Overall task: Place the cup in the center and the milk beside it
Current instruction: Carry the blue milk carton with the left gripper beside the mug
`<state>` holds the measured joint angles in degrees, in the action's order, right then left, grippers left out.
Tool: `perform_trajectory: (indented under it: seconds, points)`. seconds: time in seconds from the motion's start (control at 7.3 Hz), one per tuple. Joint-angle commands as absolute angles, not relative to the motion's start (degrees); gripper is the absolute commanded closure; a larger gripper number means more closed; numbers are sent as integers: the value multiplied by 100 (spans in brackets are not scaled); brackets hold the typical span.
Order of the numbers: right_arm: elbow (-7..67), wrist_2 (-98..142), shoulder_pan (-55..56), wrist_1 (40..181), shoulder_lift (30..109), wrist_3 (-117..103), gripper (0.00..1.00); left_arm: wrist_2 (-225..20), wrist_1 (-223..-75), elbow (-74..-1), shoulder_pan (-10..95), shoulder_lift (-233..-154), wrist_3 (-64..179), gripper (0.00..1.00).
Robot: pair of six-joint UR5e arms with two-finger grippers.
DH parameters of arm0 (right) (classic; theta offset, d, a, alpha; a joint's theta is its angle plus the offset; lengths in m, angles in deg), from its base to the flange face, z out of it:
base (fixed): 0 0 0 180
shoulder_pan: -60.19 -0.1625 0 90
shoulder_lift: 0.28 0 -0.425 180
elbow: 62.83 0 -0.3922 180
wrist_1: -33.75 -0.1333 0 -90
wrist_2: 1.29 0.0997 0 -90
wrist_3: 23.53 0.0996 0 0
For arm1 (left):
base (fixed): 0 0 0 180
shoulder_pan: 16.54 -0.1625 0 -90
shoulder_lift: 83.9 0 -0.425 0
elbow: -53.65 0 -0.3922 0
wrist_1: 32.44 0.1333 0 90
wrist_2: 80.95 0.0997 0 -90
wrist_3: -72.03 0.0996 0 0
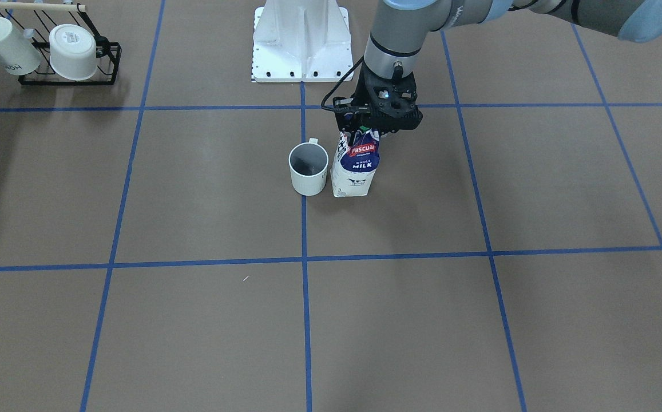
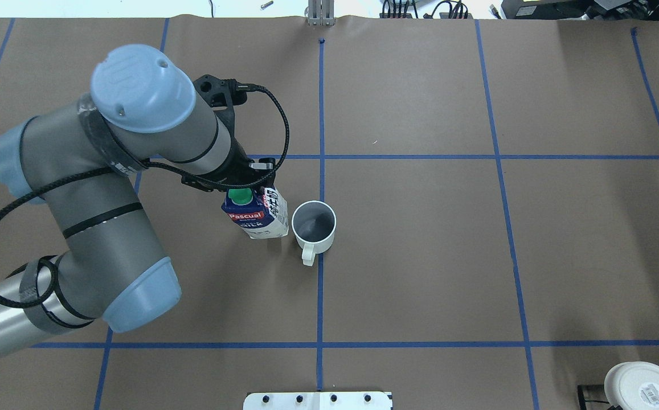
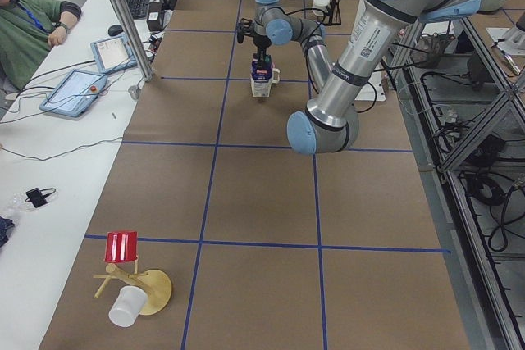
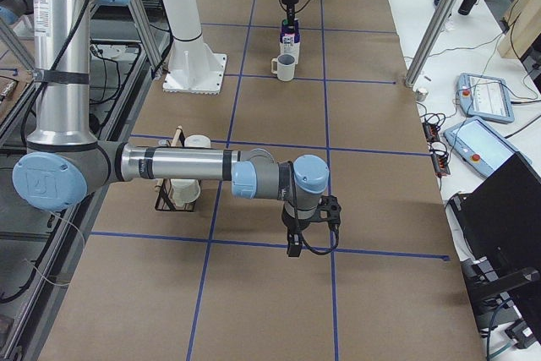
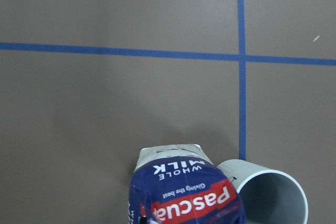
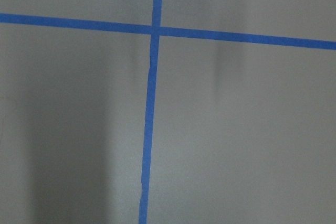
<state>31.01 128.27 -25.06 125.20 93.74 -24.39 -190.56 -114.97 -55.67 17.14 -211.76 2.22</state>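
Note:
The white cup (image 1: 308, 169) with a dark grey inside stands upright on the blue tape line at the middle of the table (image 1: 205, 189), also seen overhead (image 2: 313, 225). The milk carton (image 1: 356, 166) stands right beside it, almost touching, slightly tilted, its green cap (image 2: 241, 196) up. My left gripper (image 1: 360, 135) comes straight down on the carton's top and is shut on it. The left wrist view shows the carton (image 5: 181, 192) and the cup's rim (image 5: 273, 198) close below. My right gripper (image 4: 293, 245) hangs low over the table far from both; I cannot tell whether it is open.
A black wire rack (image 1: 67, 63) with two wider white cups sits at the table's corner on my right side. The white robot base (image 1: 301, 46) is just behind the cup. A wooden stand with a red cup (image 3: 123, 247) stands at the far left end.

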Motion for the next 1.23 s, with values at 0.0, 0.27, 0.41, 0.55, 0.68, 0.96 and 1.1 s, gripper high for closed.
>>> perform_trajectory:
  seconds: [0.0,0.27,0.41,0.55,0.68,0.96,1.1]
  points:
    - [3095,12843,-2506,12524,9368,-2441,0,-18968,-11489,-5524,1589,-21178,181,100]
    - [3077,12843,-2506,12525,9368,-2441,0,-18898,-11497,-5463,1581,-21178,198,33]
    - [3077,12843,-2506,12525,9368,-2441,0,-18671,-11497,-5471,1528,-21170,207,1]
    - [3077,12852,-2506,12516,9368,-2441,0,-18495,-11497,-5471,1484,-21178,251,1]
    - [3077,12861,-2506,12516,9368,-2441,0,-18519,-11489,-5532,1484,-21178,277,1]
    - [3051,12861,-2506,12516,9359,-2441,0,-18572,-11097,-5856,1780,-21161,1107,1]
    - [3025,12852,-2506,12516,9359,-2450,0,-18964,-10693,-5945,2287,-21109,1852,1]
